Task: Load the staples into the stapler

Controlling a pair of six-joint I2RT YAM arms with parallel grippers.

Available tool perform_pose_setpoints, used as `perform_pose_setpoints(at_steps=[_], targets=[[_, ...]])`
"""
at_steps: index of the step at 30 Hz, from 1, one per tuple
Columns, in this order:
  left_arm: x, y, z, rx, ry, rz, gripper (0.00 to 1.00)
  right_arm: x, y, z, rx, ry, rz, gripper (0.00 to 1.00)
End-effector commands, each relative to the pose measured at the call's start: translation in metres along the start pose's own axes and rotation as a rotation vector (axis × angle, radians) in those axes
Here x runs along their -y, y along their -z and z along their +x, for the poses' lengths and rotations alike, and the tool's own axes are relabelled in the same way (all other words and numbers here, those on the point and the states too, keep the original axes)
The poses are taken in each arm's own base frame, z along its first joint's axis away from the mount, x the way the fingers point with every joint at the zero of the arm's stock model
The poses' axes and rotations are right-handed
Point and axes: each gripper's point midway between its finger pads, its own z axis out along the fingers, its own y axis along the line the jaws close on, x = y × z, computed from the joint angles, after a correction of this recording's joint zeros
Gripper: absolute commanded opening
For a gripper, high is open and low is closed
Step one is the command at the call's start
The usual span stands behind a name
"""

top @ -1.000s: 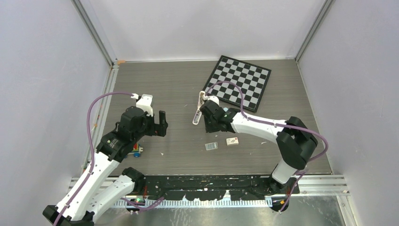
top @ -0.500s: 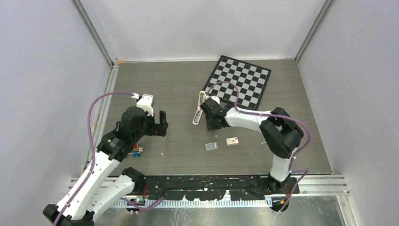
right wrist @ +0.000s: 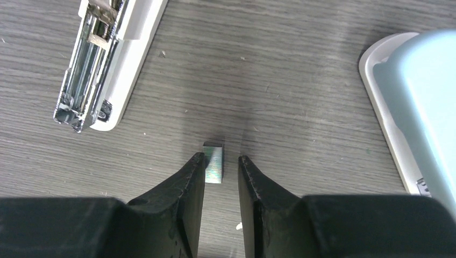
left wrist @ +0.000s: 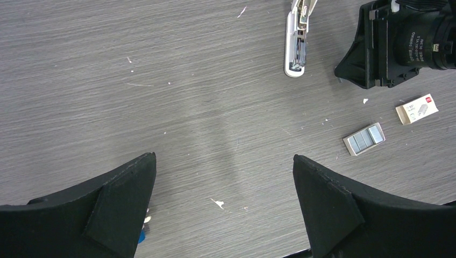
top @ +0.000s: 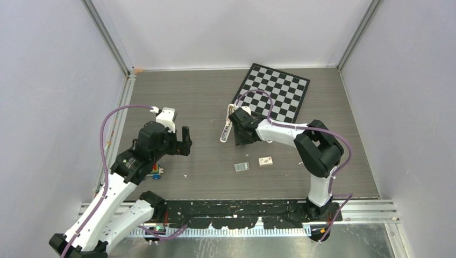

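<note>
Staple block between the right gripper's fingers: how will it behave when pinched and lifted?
The staple block is tiny, shiny metal: probably light but slippery, apt to twist in the right gripper. It looks like thin staples stacked side by side, so a hard squeeze may split it.

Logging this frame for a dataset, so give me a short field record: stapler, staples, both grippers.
stapler: lying opened, magazine exposed
staple block: between the right gripper's jaws, just short of the stapler
right gripper: jaws narrowly apart, gap showing on one side of the block
left gripper: jaws wide open, empty
staple box: white, red mark, beside a tray of staples, neither gripped
</note>
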Motion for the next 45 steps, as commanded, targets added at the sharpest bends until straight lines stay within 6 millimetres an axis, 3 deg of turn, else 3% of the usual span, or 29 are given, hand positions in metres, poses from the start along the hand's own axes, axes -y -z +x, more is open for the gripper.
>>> perform_pose_setpoints(at_steps=[1, 10, 20, 29, 33, 38, 43, 45], targets=[[0.001, 0.004, -0.011, 0.045, -0.012, 0.010, 1.00, -0.009, 0.001, -0.016, 0.026, 0.005, -0.022, 0.34], [0.002, 0.004, -0.011, 0.041, -0.015, 0.011, 1.00, -0.011, 0.000, -0.021, 0.029, 0.017, -0.016, 0.38], [0.001, 0.003, -0.011, 0.040, -0.015, 0.009, 1.00, -0.004, -0.008, -0.017, 0.007, 0.026, 0.028, 0.32], [0.010, -0.002, -0.006, 0.018, 0.003, 0.051, 1.00, -0.002, 0.003, -0.020, 0.027, 0.011, 0.024, 0.24], [0.025, -0.011, -0.001, -0.040, 0.030, 0.114, 0.95, -0.002, 0.007, -0.025, 0.051, 0.003, 0.020, 0.22], [0.044, -0.025, -0.004, -0.134, 0.065, 0.170, 0.82, -0.002, 0.013, -0.029, 0.070, -0.004, -0.001, 0.21], [0.053, -0.058, -0.008, -0.178, 0.139, 0.150, 0.69, 0.007, 0.021, -0.036, 0.094, -0.020, -0.018, 0.21], [0.070, -0.069, -0.012, -0.187, 0.191, 0.217, 0.63, 0.011, 0.023, -0.038, 0.100, -0.027, -0.026, 0.21]])
